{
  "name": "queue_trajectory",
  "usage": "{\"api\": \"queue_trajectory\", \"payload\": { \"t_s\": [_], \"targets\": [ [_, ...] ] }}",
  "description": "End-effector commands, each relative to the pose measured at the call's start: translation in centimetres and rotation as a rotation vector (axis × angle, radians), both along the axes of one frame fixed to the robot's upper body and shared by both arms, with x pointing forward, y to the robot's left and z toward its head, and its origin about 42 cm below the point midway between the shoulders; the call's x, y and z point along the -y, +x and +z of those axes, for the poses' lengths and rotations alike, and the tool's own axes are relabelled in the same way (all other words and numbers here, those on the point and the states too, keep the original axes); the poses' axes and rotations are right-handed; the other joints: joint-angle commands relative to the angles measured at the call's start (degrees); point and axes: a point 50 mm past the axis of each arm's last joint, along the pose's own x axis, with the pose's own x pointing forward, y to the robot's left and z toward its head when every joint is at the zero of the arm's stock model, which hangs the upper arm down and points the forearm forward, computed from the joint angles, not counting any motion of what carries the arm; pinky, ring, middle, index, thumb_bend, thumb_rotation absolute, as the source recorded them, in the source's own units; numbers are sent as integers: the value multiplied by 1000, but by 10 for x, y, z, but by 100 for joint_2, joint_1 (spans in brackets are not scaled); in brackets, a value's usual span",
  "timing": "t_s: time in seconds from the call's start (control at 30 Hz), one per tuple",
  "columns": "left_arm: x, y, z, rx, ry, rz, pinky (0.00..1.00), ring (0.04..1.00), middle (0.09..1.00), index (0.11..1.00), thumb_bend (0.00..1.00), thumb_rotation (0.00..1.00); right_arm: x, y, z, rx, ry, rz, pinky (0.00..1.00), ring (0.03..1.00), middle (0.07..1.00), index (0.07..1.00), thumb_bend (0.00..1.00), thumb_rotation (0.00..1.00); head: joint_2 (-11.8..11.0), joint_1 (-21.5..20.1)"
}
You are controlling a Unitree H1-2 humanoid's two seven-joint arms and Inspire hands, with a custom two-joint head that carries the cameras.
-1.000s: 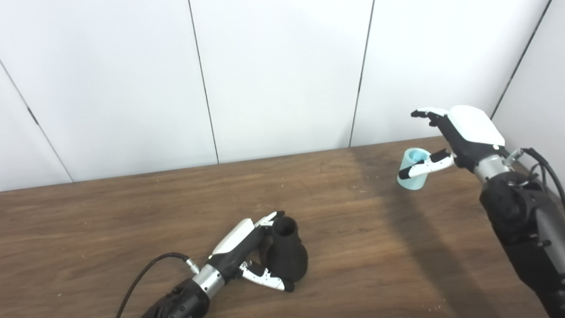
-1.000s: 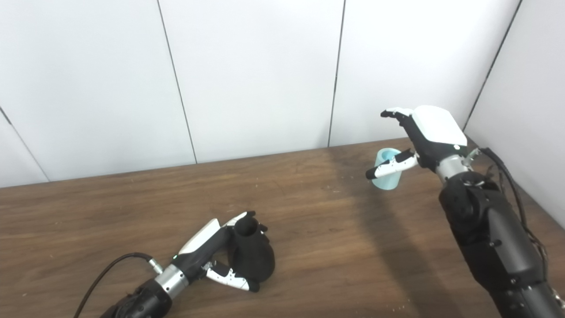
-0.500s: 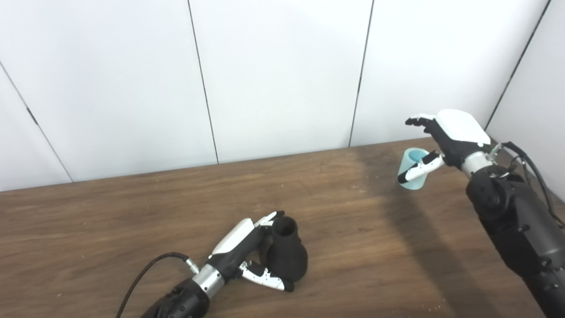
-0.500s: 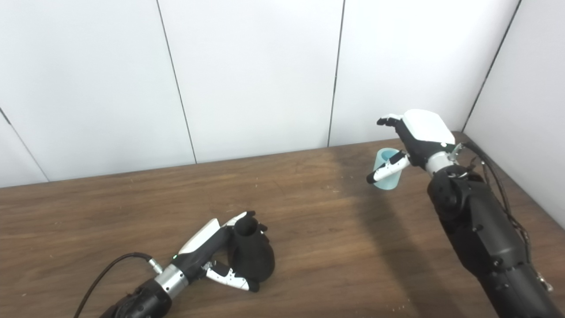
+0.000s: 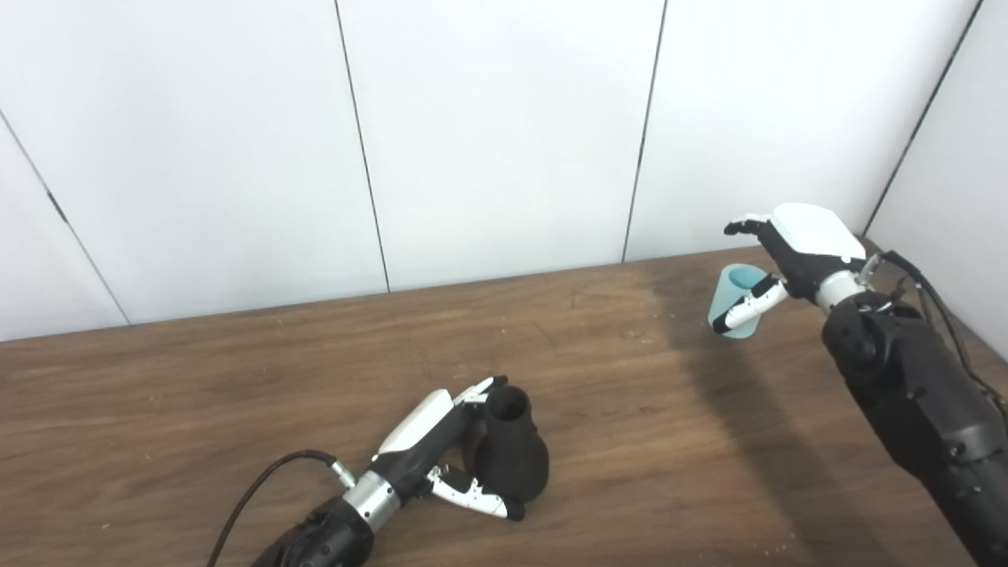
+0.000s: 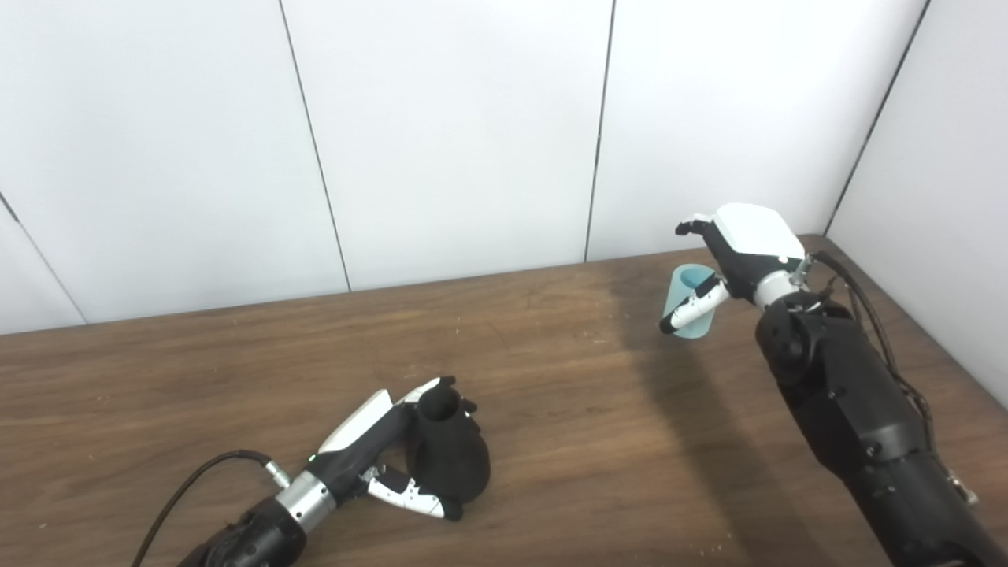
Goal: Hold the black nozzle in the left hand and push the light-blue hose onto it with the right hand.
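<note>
White wall panels (image 5: 488, 134) with dark vertical seams filled the upper half of the scene, meeting a second white wall at the right corner. Below them, a dark brown wooden table (image 5: 236, 378) stretched across the whole width.

The right arm (image 5: 913, 394), black and bulky, reached in from the lower right toward the far right corner of the table. Its right robot hand (image 5: 787, 248) had a white back and hovered above the light-blue hose (image 5: 734, 290), a short, stubby tube standing upright with its open end facing up. The fingers stretched out above the hose's top and the thumb lay across its front; the hand was open and not gripping the hose.

Near the front of the table, left of centre and well apart from the hose, the left robot hand (image 5: 441, 453) was wrapped around the black nozzle (image 5: 512, 457), a flask-shaped piece with a wide bulb resting on the table and a narrow open neck pointing up. A black cable (image 5: 260, 484) looped from the left wrist.
</note>
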Motion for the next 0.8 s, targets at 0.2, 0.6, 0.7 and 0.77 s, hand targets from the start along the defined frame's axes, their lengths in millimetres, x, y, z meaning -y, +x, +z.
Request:
{"api": "queue_trajectory", "payload": {
  "t_s": [0.2,0.6,0.7,0.77],
  "targets": [
    [-72,-65,-119,-375,315,129,1000,988,808,480,520,65,15,18,64,165,-99,-9,785,823,851,802,1000,298,-1,-3],
    [-73,-66,-119,-373,322,127,1000,988,808,480,520,65,22,30,58,140,-93,-31,793,827,854,800,1000,291,16,14],
    [-72,-66,-119,-373,322,127,1000,988,808,480,520,65,19,32,57,140,-94,-28,787,826,853,798,1000,289,16,14],
    [-72,-66,-119,-373,323,126,1000,989,808,480,520,65,17,34,57,139,-95,-24,782,826,852,792,997,283,20,29]
  ]
}}
